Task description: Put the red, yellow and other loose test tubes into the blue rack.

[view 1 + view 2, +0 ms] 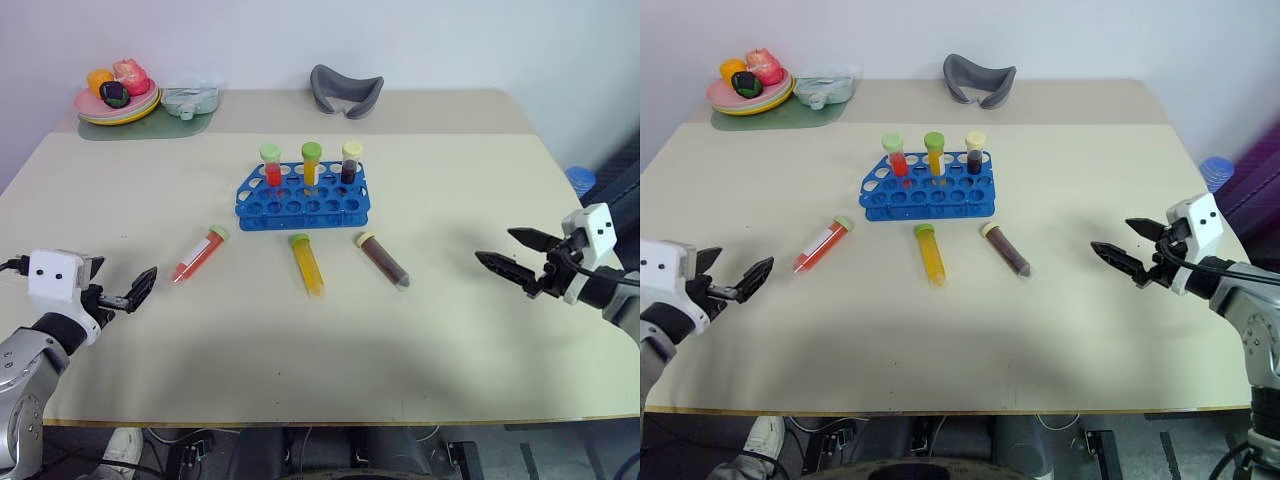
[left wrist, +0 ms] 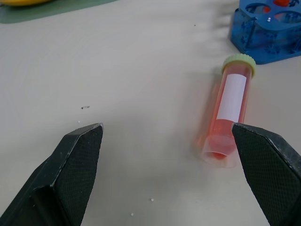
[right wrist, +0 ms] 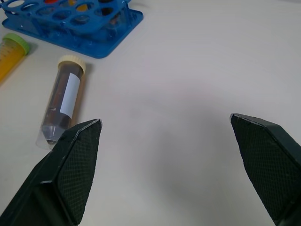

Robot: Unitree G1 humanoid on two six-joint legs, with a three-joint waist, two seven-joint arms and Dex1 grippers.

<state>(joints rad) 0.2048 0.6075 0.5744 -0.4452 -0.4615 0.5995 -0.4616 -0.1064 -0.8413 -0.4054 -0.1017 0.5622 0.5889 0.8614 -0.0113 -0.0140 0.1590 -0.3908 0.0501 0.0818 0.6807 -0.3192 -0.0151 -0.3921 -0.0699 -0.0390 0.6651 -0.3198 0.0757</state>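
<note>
I'm holding both grippers — left (image 1: pixel 128 291), right (image 1: pixel 508 253) — spread wide and empty above the table (image 1: pixel 450 180); the red tube (image 1: pixel 198 254), yellow tube (image 1: pixel 307 263) and dark tube (image 1: pixel 383 259) are lying loose just in front of the blue rack (image 1: pixel 303 197).

Blue rack (image 1: pixel 303 204) holding three upright tubes, red tube (image 1: pixel 199 254), yellow tube (image 1: pixel 307 264), brown tube (image 1: pixel 383 260) lying before it

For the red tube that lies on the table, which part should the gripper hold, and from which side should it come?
Probably grip the red tube at mid-body, by its white label, coming from above with fingers across its long axis. It lies flat, cap toward the blue rack, nothing touching it. The open left gripper is nearest.
</note>
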